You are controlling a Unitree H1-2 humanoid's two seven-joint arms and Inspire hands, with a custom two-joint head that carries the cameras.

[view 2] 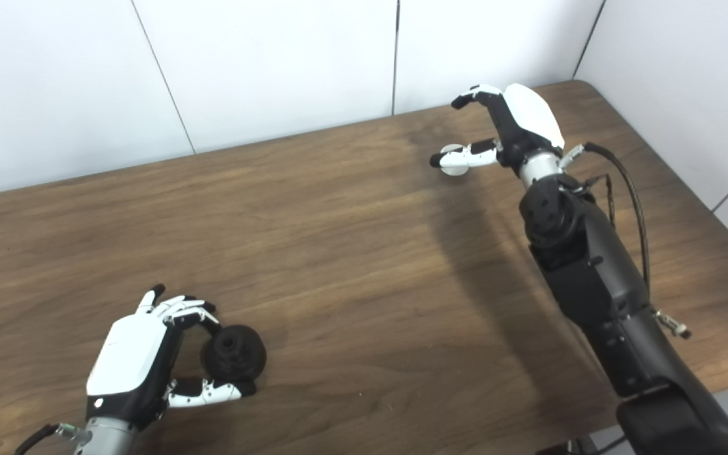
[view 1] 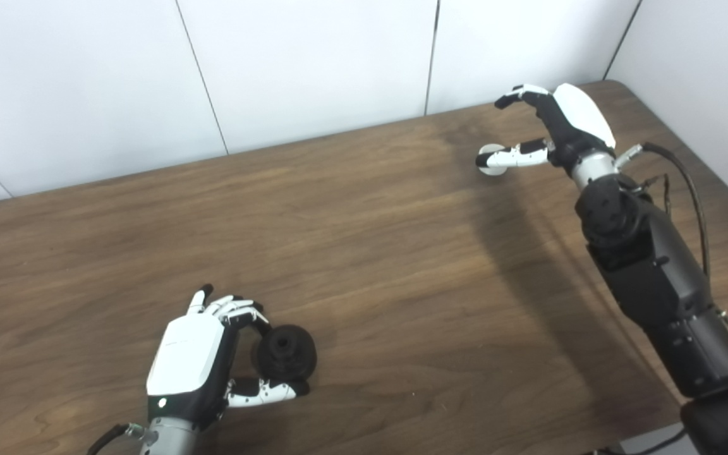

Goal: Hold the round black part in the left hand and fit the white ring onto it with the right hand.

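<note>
The round black part [view 1: 286, 352] rests on the wooden table [view 1: 370, 253] near the front left, its hole facing up. My left hand [view 1: 190, 360] wraps it: curled fingers press its far left side and the thumb lies along its near edge. Far back on the right lies the white ring [view 1: 492, 163], small and flat on the table. My right hand [view 1: 566, 126] hovers beside it, open, with the fingers lifted high and the thumb stretched across the ring, hiding part of it. I cannot tell whether the thumb touches the ring.
White wall panels [view 1: 307, 63] close off the table's back and right side. The right forearm [view 1: 648, 265], with a cable looping off it, reaches over the table's right part and casts a broad shadow there.
</note>
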